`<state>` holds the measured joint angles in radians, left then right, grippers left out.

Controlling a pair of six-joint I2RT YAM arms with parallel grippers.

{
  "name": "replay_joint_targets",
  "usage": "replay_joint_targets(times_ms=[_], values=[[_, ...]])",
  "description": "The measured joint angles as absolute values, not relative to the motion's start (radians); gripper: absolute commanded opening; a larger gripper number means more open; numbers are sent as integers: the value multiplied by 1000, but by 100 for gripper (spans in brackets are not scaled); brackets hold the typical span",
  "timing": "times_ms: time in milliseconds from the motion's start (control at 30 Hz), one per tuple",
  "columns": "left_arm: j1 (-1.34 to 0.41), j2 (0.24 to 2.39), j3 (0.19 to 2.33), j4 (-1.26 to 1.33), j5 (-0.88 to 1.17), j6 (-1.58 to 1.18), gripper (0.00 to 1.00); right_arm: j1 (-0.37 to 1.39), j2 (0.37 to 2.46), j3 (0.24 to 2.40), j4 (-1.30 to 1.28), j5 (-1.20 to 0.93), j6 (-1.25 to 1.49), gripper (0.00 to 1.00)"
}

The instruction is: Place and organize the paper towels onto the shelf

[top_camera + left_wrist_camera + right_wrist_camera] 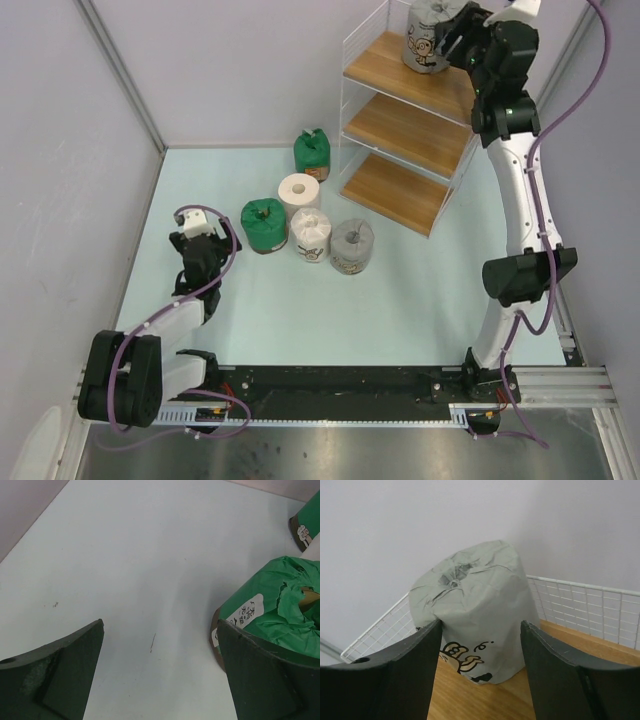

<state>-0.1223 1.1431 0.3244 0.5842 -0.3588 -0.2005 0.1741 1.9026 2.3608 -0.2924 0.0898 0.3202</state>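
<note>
Right end effector [481,625]: jaws straddle grey cartoon roll [475,605] standing on top board of shelf [385,60], grip or gap unclear | left end effector [160,625]: wide, empty, beside green roll [280,605] | done: one shelved | left: five rolls [310,234] on table [400,320]

Left arm [175,318]: white link tubes, black joint housings, purple cable looped alongside, white camera block [193,217] at wrist.
Right arm [515,190]: same white-and-black build, purple cable trailing along it.
Fingers [395,685]: matte dark-grey wedges, flat-faced.
Base rail [330,385]: black, aluminium end brackets.
</note>
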Motion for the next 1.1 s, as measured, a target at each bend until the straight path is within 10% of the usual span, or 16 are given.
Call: replay_joint_targets(times_ms=[433, 767, 1100], values=[[-122, 1145, 329, 581, -359, -200, 100, 215, 1698, 2087, -77, -116, 305, 80], [-122, 1145, 330, 581, -358, -200, 100, 707, 1472, 1825, -69, 218, -46, 87], [-122, 1145, 330, 580, -358, -200, 100, 776, 1469, 1349, -246, 438, 175, 92]])
